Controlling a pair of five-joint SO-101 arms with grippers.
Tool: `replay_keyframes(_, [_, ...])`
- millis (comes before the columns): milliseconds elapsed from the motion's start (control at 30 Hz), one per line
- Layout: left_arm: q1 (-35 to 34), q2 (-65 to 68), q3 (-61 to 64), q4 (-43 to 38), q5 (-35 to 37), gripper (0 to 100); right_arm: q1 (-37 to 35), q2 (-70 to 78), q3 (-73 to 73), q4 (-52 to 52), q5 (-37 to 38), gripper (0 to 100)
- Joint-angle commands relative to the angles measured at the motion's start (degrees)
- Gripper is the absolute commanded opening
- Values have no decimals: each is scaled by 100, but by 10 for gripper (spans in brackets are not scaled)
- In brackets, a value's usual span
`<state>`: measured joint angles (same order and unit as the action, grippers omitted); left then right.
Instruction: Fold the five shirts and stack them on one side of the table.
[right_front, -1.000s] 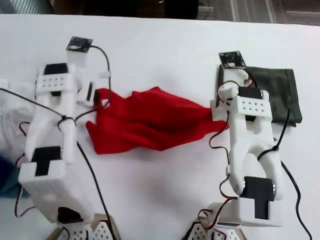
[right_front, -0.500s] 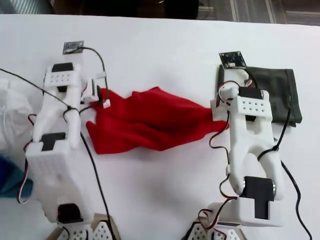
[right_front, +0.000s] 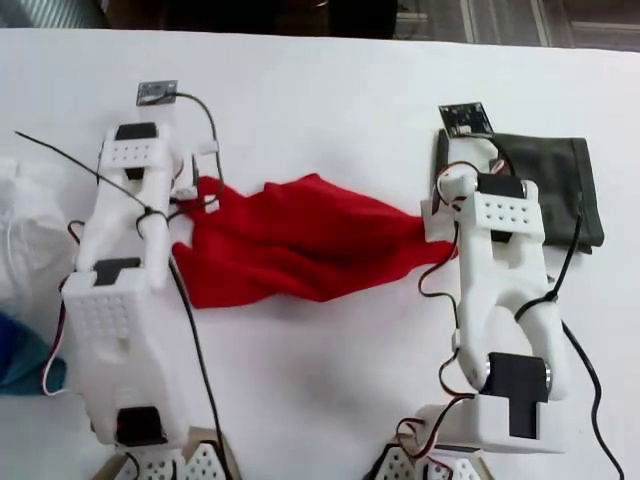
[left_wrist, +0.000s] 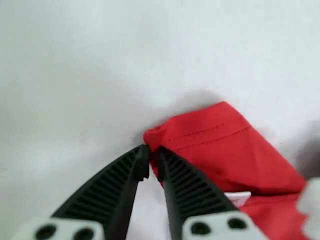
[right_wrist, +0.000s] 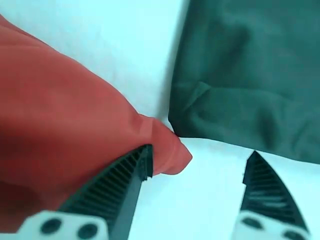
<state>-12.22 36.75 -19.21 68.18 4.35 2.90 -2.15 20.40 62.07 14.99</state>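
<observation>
On the white table (right_front: 330, 90), a crumpled red fabric shirt (right_front: 300, 240) lies stretched sideways between the two white arms, well short of flat, with ridges and folds along its length. The left gripper (left_wrist: 152, 155) sits at the shirt's left end. Its black ribbed fingers are pressed together at the tips, pinching a small bunched corner of the red fabric shirt (left_wrist: 225, 145) just above the tabletop. A white label shows on the cloth beside one finger. The right gripper (right_wrist: 200, 155) is at the opposite end with its fingers spread wide. One fingertip touches the tapered end of the red fabric shirt (right_wrist: 60, 130), and the other hangs over bare table. Just beside that end lies a folded dark green fabric shirt (right_wrist: 250, 75), its corner almost meeting the red tip. In the high view the dark green fabric shirt (right_front: 560, 180) lies flat by the table's right edge, partly under the right arm.
</observation>
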Motion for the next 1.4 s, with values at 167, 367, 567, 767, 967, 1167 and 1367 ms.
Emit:
replay_keyframes(167, [26, -105, -1174, 712, 18, 27, 31, -330, -18, -75, -44, 291])
replay_keyframes(367, [26, -114, -2273, 1846, 26, 27, 31, -330, -18, -75, -44, 291])
replay_keyframes(567, [26, -62, -3407, 3332, 18, 27, 31, -330, -18, -75, -44, 291])
replay_keyframes(767, [9, -62, -2308, 3411, -308, 27, 31, -330, -18, -75, -44, 291])
replay_keyframes(967, [0, -44, -1692, 3007, -404, 91, 31, -330, -18, -75, -44, 291])
replay_keyframes(1167, [9, -35, -1701, 2576, -378, 229, 31, -330, -18, -75, -44, 291])
replay_keyframes(1367, [-44, 316, -1701, 2602, -290, 229, 31, -330, -18, -75, -44, 291])
